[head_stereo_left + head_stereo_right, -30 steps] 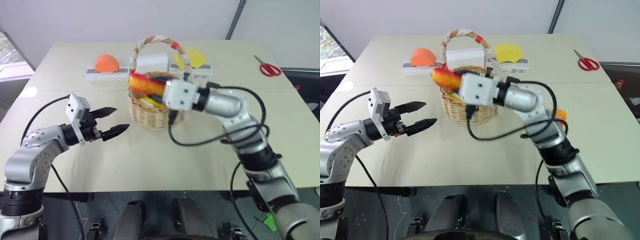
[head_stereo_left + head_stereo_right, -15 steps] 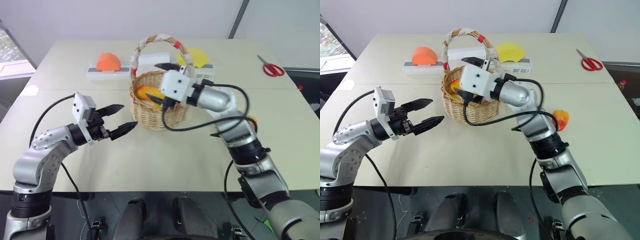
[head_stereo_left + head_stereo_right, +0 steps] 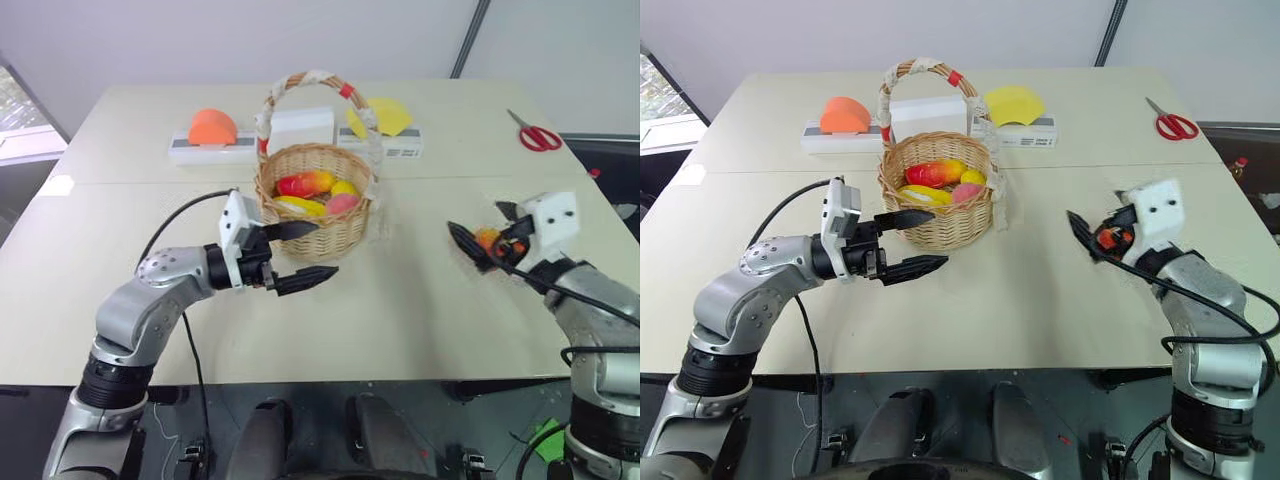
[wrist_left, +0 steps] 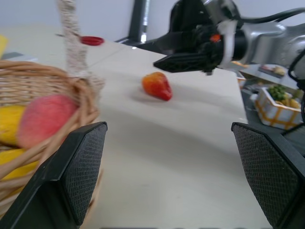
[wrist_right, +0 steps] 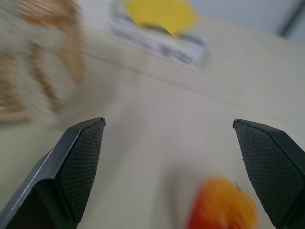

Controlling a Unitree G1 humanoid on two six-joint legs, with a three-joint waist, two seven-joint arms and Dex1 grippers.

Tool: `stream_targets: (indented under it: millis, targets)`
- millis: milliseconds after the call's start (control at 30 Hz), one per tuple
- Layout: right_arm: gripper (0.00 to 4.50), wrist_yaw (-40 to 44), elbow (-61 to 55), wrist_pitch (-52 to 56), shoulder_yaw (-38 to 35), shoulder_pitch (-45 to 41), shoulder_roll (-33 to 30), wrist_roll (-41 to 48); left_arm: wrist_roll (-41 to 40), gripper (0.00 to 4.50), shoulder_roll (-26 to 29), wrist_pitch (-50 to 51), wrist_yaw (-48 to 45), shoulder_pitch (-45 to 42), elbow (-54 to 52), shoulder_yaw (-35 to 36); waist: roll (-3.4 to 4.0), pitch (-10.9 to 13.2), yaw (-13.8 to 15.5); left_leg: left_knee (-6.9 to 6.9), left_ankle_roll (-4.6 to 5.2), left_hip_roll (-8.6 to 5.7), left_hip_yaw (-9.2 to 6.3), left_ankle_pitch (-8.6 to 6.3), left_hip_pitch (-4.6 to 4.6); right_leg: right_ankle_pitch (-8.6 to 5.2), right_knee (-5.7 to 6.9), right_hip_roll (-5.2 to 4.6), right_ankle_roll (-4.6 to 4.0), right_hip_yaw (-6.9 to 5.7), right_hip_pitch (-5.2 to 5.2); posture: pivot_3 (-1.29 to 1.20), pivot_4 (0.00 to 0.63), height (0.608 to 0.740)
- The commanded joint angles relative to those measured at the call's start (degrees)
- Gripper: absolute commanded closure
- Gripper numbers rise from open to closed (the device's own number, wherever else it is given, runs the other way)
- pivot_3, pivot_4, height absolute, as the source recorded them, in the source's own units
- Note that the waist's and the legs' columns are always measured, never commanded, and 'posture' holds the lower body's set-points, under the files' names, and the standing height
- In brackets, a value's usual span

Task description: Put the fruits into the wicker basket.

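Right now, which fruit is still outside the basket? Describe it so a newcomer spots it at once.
Start at the wicker basket mid-table, then look toward the table's right side, near the open right gripper. The red-yellow apple-like fruit lies alone on bare tabletop, while the other fruits sit in the basket.

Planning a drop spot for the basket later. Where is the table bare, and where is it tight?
Bare: the wide near strip between the left gripper and right gripper, and the left half in front of the orange half-dome. Tight: the back row, where the wicker basket, white box and yellow half-dome crowd together. Scissors take the far right corner.
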Motion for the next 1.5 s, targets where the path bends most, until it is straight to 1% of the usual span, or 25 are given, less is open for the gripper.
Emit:
stream_targets:
  millis: [33, 167, 367, 467, 533, 567, 667, 700, 800, 867, 933, 967, 1033, 1067, 1100, 1167, 1200, 1267, 1400, 1467, 1500]
  targets:
    - [0.02, -4.7, 3.5, -2.3, -1.0, 0.0, 1.6, -1.1, 0.3, 0.00, -0.7, -1.7, -1.6, -1.6, 0.4, -0.7, 0.00, 0.0, 0.0, 0.01, 0.00, 0.00, 0.03, 0.00, 0.00, 0.00, 0.00, 0.01, 0.00, 0.02, -0.01, 0.00, 0.150, 0.740]
    - [0.02, -6.9, 9.3, -4.1, -0.7, -2.4, 2.9, -0.3, 0.5, 0.00, -1.2, -1.9, -2.0, -1.9, 0.7, -1.1, 0.00, 0.0, 0.1, 0.00, 0.00, 0.00, 0.03, 0.00, -0.01, 0.00, 0.00, 0.02, 0.01, 0.03, -0.01, 0.00, 0.150, 0.740]
    - [0.02, -9.7, 19.1, -5.3, 1.1, -6.1, 2.3, -1.7, 0.5, 0.00, -0.7, -2.1, -1.5, -1.2, -0.1, -0.6, 0.01, 0.0, 0.2, 0.00, 0.00, 0.00, 0.03, 0.00, -0.01, 0.00, 0.00, 0.01, 0.01, 0.03, -0.01, 0.00, 0.150, 0.740]
    - [0.02, -10.1, 21.5, -5.7, 1.3, -6.9, 2.5, -1.0, 0.6, 0.00, -0.5, -2.2, -1.2, -0.8, -0.4, -0.3, 0.01, 0.0, 0.3, 0.01, 0.00, -0.01, 0.03, 0.00, -0.02, 0.00, 0.00, 0.00, 0.01, 0.03, -0.01, 0.00, 0.150, 0.740]
    - [0.54, -10.2, 21.5, -6.0, 1.3, -7.3, 2.8, -0.2, 0.7, 0.00, -0.3, -2.3, -0.9, -0.5, -0.6, 0.0, 0.02, 0.0, 0.2, 0.01, 0.01, -0.02, 0.03, 0.00, -0.03, 0.00, 0.00, 0.00, 0.01, 0.04, -0.01, 0.00, 0.150, 0.740]
    - [0.89, -10.3, 21.2, -6.2, 1.4, -7.5, 2.9, 0.1, 0.6, 0.00, -0.2, -2.3, -0.8, -0.3, -0.7, 0.2, 0.02, 0.0, 0.2, 0.00, 0.01, -0.02, 0.03, 0.00, -0.03, 0.00, 0.00, 0.00, 0.01, 0.04, -0.01, 0.00, 0.150, 0.740]
    - [2.42, -9.2, 18.6, -7.3, 2.4, -8.0, 2.4, 0.9, 0.9, 0.00, 0.1, -2.7, -0.4, 0.3, -0.8, 0.9, 0.02, 0.0, 0.2, 0.01, 0.01, -0.01, 0.02, 0.00, -0.02, 0.00, 0.00, 0.01, 0.01, 0.04, -0.01, 0.00, 0.150, 0.740]
    - [2.70, -8.0, 16.9, -7.9, 3.4, -7.9, 1.8, 1.1, 0.9, 0.00, 0.2, -2.9, -0.1, 0.7, -0.7, 1.5, 0.02, 0.0, 0.1, 0.01, 0.01, -0.01, 0.03, 0.00, -0.02, 0.00, 0.00, 0.01, 0.01, 0.04, -0.01, 0.00, 0.150, 0.740]
    - [2.70, -3.3, 11.0, -9.7, 8.3, -7.8, -0.9, 0.7, 1.5, 0.00, 0.5, -4.1, 1.0, 1.5, 0.2, 3.7, 0.05, 0.0, 0.1, 0.01, 0.01, 0.00, 0.03, 0.00, -0.03, 0.00, 0.00, 0.01, 0.02, 0.04, -0.04, 0.00, 0.150, 0.740]
    - [2.70, 2.1, 5.4, -12.0, 12.7, -8.9, -1.9, 2.5, 2.5, 0.00, 1.0, -5.6, 2.3, 2.5, 1.3, 6.0, 0.05, 0.0, -0.1, 0.00, 0.01, 0.00, 0.03, 0.00, -0.02, 0.00, 0.01, 0.02, 0.02, 0.04, -0.04, 0.00, 0.150, 0.740]
    - [2.70, 7.4, -1.1, -12.0, 16.6, -11.0, -1.5, 7.3, 2.6, 0.00, 1.9, -6.5, 2.9, 3.9, 2.3, 8.5, 0.05, 0.0, -0.5, 0.00, 0.01, 0.05, 0.01, 0.00, -0.02, -0.01, 0.00, 0.01, 0.02, 0.04, -0.05, 0.00, 0.150, 0.740]
    - [2.70, 9.3, -3.6, -10.3, 19.0, -13.2, -0.7, 10.0, 2.7, 0.00, 2.8, -6.9, 3.0, 4.9, 2.6, 9.9, 0.04, 0.0, -0.7, 0.00, 0.01, 0.06, -0.02, 0.00, -0.02, -0.01, 0.01, 0.00, 0.02, 0.03, -0.05, 0.00, 0.150, 0.740]
    - [2.70, 10.7, -5.3, -8.4, 22.8, -16.7, 0.7, 12.2, 2.9, 0.00, 4.0, -7.5, 3.1, 6.2, 2.9, 11.6, 0.04, 0.0, -1.0, 0.00, 0.01, 0.09, -0.10, 0.00, -0.02, -0.01, 0.01, 0.00, 0.02, -0.01, -0.03, 0.00, 0.150, 0.740]
    - [2.70, 10.1, -4.3, -8.0, 25.5, -19.3, 2.1, 11.2, 2.9, 0.00, 4.5, -7.7, 3.1, 6.9, 2.9, 12.3, 0.02, 0.0, -1.0, 0.00, 0.01, 0.08, -0.12, 0.00, -0.03, -0.01, 0.00, -0.02, 0.02, -0.02, -0.03, 0.00, 0.150, 0.740]
    - [2.70, 8.2, -1.4, -8.6, 29.1, -22.6, 4.3, 8.1, 3.0, 0.00, 4.8, -8.0, 3.3, 7.5, 2.6, 12.6, 0.00, 0.0, -1.1, 0.01, 0.01, 0.07, -0.15, 0.00, -0.03, -0.01, 0.00, -0.04, 0.02, -0.05, -0.01, 0.00, 0.150, 0.740]
    - [2.70, 2.5, 4.6, -8.1, 33.3, -28.4, 9.9, 3.6, 3.2, 0.00, 4.8, -8.4, 4.0, 8.2, 1.8, 12.9, 0.00, 0.0, -1.1, 0.03, -0.01, 0.02, -0.15, 0.01, -0.03, 0.00, 0.00, -0.10, 0.02, -0.06, -0.01, 0.00, 0.150, 0.740]
    - [2.70, -0.6, 7.4, -7.3, 33.8, -30.4, 12.6, 2.1, 3.2, 0.00, 4.5, -8.5, 4.5, 8.4, 1.2, 12.9, 0.00, 0.0, -1.1, 0.04, -0.02, 0.01, -0.16, 0.01, -0.03, 0.00, 0.00, -0.11, 0.02, -0.07, -0.01, 0.00, 0.150, 0.740]
    - [2.70, -4.5, 11.5, -6.7, 34.4, -32.8, 15.8, -0.5, 2.9, 0.00, 3.8, -8.6, 5.5, 8.6, 0.2, 12.9, -0.01, 0.0, -0.7, 0.00, -0.08, -0.01, -0.19, 0.04, -0.06, 0.01, 0.01, -0.14, 0.00, -0.07, -0.06, 0.00, 0.150, 0.740]
    - [2.70, -8.4, 18.3, -7.9, 34.3, -35.7, 19.3, -3.3, 2.8, 0.00, 2.3, -8.6, 7.8, 9.5, -1.8, 12.8, -0.03, 0.0, 0.4, -0.02, -0.09, -0.12, -0.26, 0.04, -0.21, 0.01, -0.07, -0.25, -0.01, -0.08, -0.16, 0.00, 0.150, 0.740]
    - [1.72, -8.8, 20.3, -8.7, 33.8, -36.5, 20.2, -3.5, 2.7, 0.00, 1.7, -8.6, 8.7, 10.2, -2.8, 12.7, -0.03, 0.0, 0.3, -0.03, -0.09, -0.13, -0.24, 0.03, -0.30, 0.01, -0.08, -0.27, -0.01, -0.08, -0.23, 0.00, 0.150, 0.740]
    - [1.43, -8.6, 20.6, -9.3, 33.7, -36.7, 20.5, -3.5, 2.7, 0.00, 1.6, -8.6, 8.9, 10.6, -3.1, 12.7, -0.03, 0.0, 0.3, -0.04, -0.09, -0.13, -0.23, 0.03, -0.32, 0.01, -0.08, -0.27, -0.01, -0.08, -0.26, 0.00, 0.150, 0.740]
